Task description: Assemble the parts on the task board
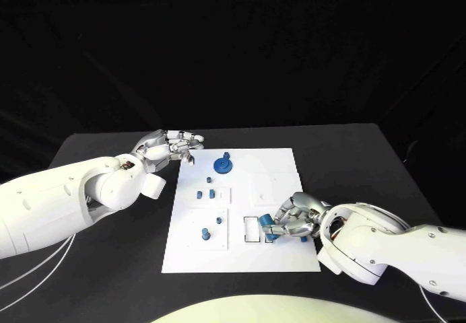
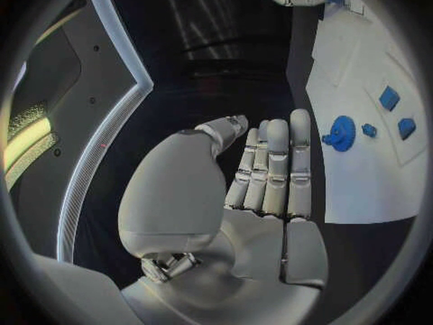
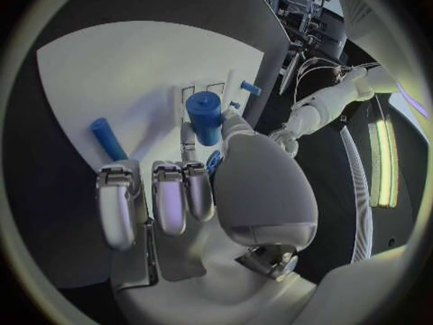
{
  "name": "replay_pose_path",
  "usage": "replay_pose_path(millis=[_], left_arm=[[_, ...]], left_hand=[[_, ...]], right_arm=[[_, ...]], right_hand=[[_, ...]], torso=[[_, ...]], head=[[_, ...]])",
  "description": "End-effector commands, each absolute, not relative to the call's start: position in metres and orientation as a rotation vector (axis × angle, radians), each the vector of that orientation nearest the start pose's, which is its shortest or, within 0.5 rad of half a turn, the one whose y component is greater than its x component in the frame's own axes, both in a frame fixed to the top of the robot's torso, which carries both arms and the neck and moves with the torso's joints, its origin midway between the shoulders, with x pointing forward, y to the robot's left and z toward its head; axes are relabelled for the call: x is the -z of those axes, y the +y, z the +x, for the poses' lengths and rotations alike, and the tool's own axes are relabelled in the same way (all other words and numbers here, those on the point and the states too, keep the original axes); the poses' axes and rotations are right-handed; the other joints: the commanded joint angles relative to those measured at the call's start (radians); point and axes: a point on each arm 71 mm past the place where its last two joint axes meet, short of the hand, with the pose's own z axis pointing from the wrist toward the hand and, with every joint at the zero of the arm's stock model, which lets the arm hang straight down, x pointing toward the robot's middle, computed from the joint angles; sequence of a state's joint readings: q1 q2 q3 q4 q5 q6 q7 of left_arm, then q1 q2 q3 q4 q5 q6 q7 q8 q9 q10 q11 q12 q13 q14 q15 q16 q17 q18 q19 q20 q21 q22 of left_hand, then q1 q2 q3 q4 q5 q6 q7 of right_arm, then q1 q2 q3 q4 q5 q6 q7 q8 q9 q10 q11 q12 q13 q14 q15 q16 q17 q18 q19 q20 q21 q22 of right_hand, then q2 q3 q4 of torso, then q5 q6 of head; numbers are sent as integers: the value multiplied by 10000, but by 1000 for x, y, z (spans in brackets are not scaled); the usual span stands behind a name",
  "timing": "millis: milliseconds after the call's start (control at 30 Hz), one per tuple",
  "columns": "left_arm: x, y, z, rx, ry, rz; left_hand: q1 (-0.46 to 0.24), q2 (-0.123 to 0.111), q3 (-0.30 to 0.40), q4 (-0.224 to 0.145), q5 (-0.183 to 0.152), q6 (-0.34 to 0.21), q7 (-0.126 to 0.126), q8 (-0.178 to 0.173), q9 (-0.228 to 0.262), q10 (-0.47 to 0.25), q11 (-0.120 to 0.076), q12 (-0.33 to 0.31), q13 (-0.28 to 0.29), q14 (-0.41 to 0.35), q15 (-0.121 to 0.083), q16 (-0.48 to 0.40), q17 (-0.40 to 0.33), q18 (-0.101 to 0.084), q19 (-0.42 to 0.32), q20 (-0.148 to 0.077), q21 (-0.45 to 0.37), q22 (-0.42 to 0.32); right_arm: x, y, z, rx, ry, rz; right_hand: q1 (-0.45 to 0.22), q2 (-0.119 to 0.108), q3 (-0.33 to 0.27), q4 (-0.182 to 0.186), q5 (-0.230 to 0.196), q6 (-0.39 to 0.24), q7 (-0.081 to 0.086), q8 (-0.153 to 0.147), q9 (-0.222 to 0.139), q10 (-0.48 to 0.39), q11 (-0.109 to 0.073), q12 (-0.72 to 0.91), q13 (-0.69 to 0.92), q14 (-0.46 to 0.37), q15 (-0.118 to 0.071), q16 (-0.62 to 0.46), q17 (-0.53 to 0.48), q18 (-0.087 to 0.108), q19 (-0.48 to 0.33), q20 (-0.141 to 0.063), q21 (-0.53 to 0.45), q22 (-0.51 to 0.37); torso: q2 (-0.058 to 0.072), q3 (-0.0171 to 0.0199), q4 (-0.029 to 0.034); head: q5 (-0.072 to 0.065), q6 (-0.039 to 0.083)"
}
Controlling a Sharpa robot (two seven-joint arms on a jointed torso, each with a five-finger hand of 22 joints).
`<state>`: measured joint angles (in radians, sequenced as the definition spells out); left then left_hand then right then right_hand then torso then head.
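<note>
At the task board [image 1: 243,208] near edge, my right hand [image 1: 294,222] pinches a blue cylinder [image 3: 206,117]: light, rigid, slick; grip mid-barrel. Left hand [image 1: 167,147] empty, fingers together.

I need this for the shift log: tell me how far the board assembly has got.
Partly done, it seems. Several blue parts already stand on the task board, including a round gear-like piece at its far end. In hand: the right hand holds a blue cylinder over the board's near end. The left hand holds nothing, beside the board's far corner. Left: a blue peg lying loose on the board.
</note>
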<state>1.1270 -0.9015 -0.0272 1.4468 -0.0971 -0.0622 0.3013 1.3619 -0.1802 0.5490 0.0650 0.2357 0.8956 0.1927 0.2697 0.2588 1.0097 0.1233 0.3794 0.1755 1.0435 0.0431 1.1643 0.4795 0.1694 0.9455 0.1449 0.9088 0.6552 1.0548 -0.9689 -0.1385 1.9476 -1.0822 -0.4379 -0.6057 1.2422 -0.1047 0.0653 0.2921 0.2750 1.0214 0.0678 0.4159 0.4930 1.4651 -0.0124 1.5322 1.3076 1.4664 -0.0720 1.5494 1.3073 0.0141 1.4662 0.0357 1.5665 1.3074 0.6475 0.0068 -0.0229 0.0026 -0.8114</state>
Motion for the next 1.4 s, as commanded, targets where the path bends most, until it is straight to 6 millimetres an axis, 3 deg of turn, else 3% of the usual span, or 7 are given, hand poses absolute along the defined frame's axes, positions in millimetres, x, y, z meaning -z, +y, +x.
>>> replay_pose_path(millis=[33, 533, 900, 1067, 1133, 1200, 1400], left_arm=[[217, 245, 482, 15856, 16368, -10973], [217, 245, 481, 15863, 16381, -10982], [217, 247, 481, 15820, 16374, -11024], [217, 247, 481, 15812, 16376, -11032], [217, 247, 481, 15808, 16376, -11034], [217, 247, 481, 15805, 16376, -11036], [217, 247, 480, 15789, 16379, -11045]], left_hand=[[-38, 61, -44, 32, 55, -37, 20, 21, -15, -45, 6, 46, 10, -23, 72, -36, -8, 151, 40, 4, -50, -9], [-64, 73, -47, 54, 57, -42, 18, 22, -16, -54, 7, 54, 10, -30, 75, -40, -14, 150, 41, 8, -72, -24], [-86, 77, -52, 71, 56, -48, 21, 20, -17, -59, 9, 58, 10, -31, 77, -41, -16, 150, 43, 10, -84, -33], [-86, 77, -52, 71, 56, -48, 21, 20, -17, -59, 9, 58, 10, -31, 77, -41, -16, 150, 43, 10, -84, -33], [-86, 77, -52, 71, 56, -48, 21, 20, -17, -59, 9, 58, 10, -31, 77, -41, -16, 150, 43, 10, -84, -33], [-86, 77, -52, 71, 56, -48, 21, 20, -17, -59, 9, 58, 10, -31, 77, -41, -16, 150, 43, 10, -84, -33], [-104, 82, -55, 87, 57, -56, 23, 18, -19, -65, 10, 60, 9, -31, 79, -41, -18, 150, 45, 12, -94, -41]], right_arm=[[262, -169, 353, -6002, 22072, 5036], [271, -150, 364, -5762, 21834, 4372], [276, -145, 365, -5528, 22225, 3753], [276, -145, 365, -5495, 22064, 3681], [275, -145, 366, -5488, 21902, 3660], [275, -145, 366, -5488, 21778, 3627], [272, -146, 366, -5503, 21331, 3318]], right_hand=[[17, 169, 39, 16, 46, 147, -109, 136, 110, 850, -39, 26, 2359, 954, -70, 42, 2153, -141, 1046, -70, 43, 2634], [-379, 8, -52, 6, -46, 154, -109, 174, 153, 819, -39, -40, 2316, 951, -69, 38, 2144, -141, 1046, -74, 43, 2634], [-981, -308, -390, 31, -979, 84, -88, 260, 258, 718, -13, -228, 2197, 913, -47, -35, 1964, -141, 1046, -50, 43, 2634], [-1738, -746, -963, 64, -2199, -41, -64, 354, 374, 633, 8, -388, 2104, 896, -31, -74, 1880, -141, 1046, -35, 43, 2634], [-2074, -893, -1338, 69, -2243, -92, -61, 382, 415, 614, 9, -424, 2086, 893, -33, -80, 1869, -141, 1046, -38, 43, 2634], [-2179, -717, -2070, 73, -2212, -129, -55, 421, 459, 613, 16, -430, 2087, 896, -25, -78, 1880, -141, 1046, -31, 43, 2634], [-2440, -856, -2361, 82, -2240, -160, -60, 453, 498, 602, 10, -454, 2076, 894, -32, -82, 1872, -141, 1046, -37, 43, 2634]], torso=[[3, 11, -8], [4, -4, 0], [6, 2, 0], [2, 4, -12], [2, 5, -12], [0, 6, -12], [2, 12, -11]], head=[[14, 2], [50, 11], [90, -14], [94, 1], [93, 6], [91, 11], [87, 32]])
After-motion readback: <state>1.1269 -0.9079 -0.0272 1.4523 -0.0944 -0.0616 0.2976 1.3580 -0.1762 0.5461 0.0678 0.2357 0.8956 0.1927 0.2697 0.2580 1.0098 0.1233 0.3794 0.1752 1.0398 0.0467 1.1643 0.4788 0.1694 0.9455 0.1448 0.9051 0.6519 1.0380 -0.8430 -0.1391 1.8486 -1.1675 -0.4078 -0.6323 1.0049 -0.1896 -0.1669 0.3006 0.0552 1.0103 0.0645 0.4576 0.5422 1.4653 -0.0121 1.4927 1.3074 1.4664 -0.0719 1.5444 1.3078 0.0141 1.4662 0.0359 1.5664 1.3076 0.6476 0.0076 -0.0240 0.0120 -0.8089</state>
